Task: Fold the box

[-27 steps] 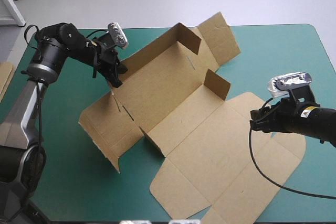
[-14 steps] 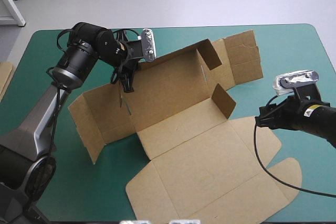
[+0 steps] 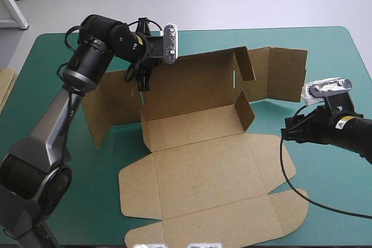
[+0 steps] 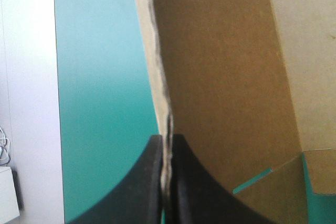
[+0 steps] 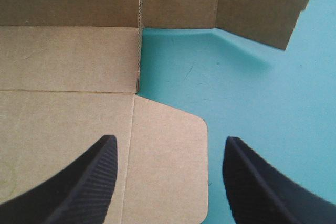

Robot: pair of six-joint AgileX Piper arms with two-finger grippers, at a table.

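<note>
Box half raised; left hand clamps its back wall; right hand apart near a flap.

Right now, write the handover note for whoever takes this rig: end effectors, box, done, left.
Left end effector: shut on the box, pinching the top edge of its long back wall, which stands upright.
Right end effector: open, holding nothing, beside the box's right edge, the rounded flap ahead of it.
Done: back wall raised; end flaps hang loose.
Left: raise and tuck the other walls; the big panel lies flat on the teal-green table.
</note>
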